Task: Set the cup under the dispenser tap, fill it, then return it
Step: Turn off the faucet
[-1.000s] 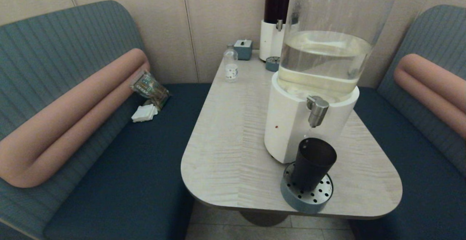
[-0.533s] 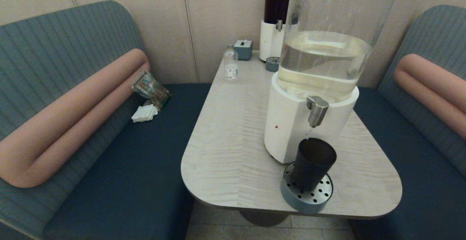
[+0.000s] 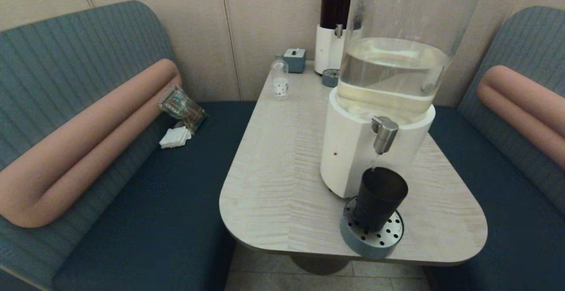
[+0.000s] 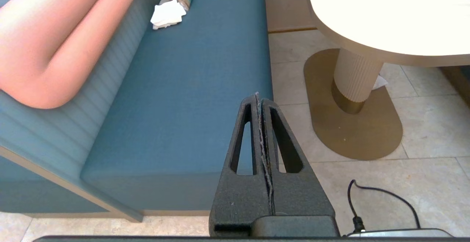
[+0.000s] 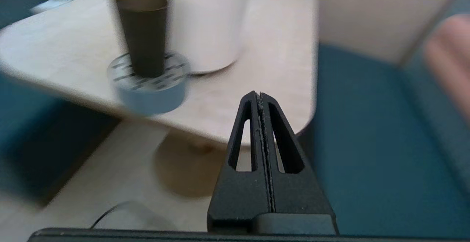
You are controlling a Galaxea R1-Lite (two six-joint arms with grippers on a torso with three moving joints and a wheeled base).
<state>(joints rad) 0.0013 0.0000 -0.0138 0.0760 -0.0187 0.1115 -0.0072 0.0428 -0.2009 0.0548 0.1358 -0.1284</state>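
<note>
The dark tapered cup point(image 3: 378, 199) stands upright on the round perforated drip tray point(image 3: 371, 234) near the table's front edge, directly below the steel dispenser tap point(image 3: 384, 134) of the big white-based dispenser point(image 3: 375, 149). A thin stream of liquid falls from the spout into the cup. The right wrist view shows the cup point(image 5: 142, 31) on its tray ahead. My right gripper point(image 5: 259, 94) is shut and empty, low beside the table's front right corner. My left gripper point(image 4: 259, 96) is shut and empty, parked low over the left bench's edge. Neither arm shows in the head view.
A dark-liquid dispenser point(image 3: 335, 21) with its own small drip tray point(image 3: 330, 77), a small teal box point(image 3: 295, 59) and a clear labelled bottle point(image 3: 279, 78) stand at the table's far end. Blue benches flank the table point(image 3: 282, 163); a snack packet point(image 3: 181, 104) and napkins point(image 3: 175, 137) lie on the left bench.
Nothing on the table has moved. A thin stream from the tap into the cup shows now; no arm is in the head view in any frame.
</note>
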